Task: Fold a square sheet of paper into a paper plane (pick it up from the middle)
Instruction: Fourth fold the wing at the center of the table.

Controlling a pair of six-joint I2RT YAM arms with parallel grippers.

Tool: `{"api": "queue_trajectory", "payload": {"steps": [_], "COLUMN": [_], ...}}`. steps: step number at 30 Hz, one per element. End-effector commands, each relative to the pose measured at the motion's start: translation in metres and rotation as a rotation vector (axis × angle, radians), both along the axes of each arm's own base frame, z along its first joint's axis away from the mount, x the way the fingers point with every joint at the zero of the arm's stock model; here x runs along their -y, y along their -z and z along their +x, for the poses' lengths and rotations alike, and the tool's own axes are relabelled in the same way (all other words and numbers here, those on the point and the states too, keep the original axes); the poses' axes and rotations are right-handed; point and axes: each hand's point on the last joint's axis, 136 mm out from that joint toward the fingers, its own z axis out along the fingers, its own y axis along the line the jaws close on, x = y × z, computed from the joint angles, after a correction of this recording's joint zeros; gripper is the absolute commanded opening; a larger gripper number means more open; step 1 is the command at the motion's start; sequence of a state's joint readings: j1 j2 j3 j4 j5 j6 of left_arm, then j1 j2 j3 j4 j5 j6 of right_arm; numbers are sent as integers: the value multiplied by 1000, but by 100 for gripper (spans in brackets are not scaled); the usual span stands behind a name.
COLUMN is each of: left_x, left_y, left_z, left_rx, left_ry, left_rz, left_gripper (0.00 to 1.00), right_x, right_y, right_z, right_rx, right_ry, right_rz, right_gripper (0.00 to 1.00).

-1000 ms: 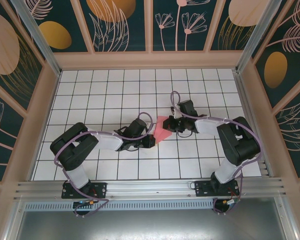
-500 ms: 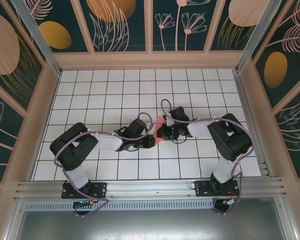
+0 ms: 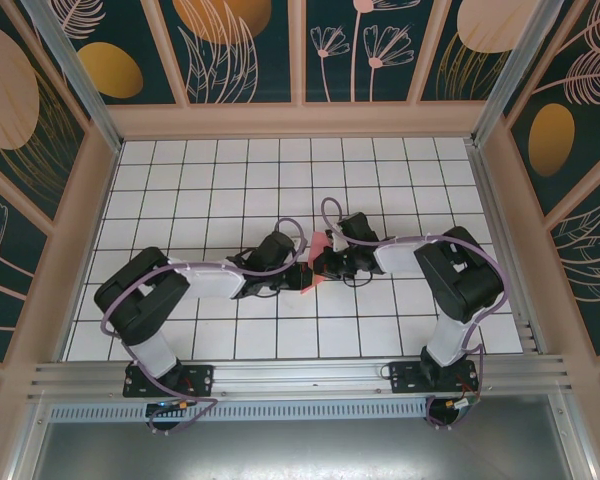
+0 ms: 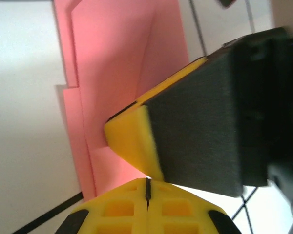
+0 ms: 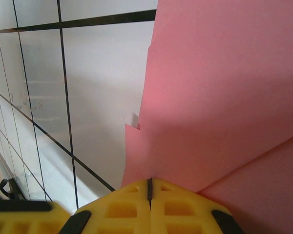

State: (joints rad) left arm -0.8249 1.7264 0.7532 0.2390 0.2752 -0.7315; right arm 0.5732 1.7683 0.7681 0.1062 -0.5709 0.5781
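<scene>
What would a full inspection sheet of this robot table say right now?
Surface: white grid-tiled table.
Job's things: pink sheet of paper, partly folded, between the two arms.
Clutter: nothing seen.
Grippers: left gripper and right gripper both shut, tips at the paper; pinching or pressing, cannot tell.
Cables: purple cables looped along both arms.
Surroundings: floral wall panels; metal rail at the near edge.

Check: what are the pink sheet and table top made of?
Pink sheet: thin matte paper; crisp creases, stacked folded edges. Table top: smooth, slightly glossy white with black grid lines, faint reflections; tile or printed laminate, can't tell.
</scene>
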Motion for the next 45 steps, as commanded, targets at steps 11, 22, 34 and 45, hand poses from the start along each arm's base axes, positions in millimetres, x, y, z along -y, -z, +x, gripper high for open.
{"api": "queue_trajectory", "payload": {"steps": [11, 22, 34, 45], "left_x": [-45, -28, -31, -71], "left_y": [58, 38, -84, -88], "left_z": [-29, -22, 63, 82], "left_rx": [-146, -112, 210, 234], "left_ry": [-43, -21, -282, -444], "left_rz": [217, 140, -8, -14], "left_gripper": [0, 0, 76, 98], "right_x": [42, 96, 90, 36], "right_y": [16, -11, -65, -35], "right_z": [42, 122, 65, 45], "right_rx": [32, 122, 110, -26], "right_ry": [95, 293, 406, 370], "right_rz": [-75, -107, 87, 47], "right_gripper": [3, 8, 48, 53]}}
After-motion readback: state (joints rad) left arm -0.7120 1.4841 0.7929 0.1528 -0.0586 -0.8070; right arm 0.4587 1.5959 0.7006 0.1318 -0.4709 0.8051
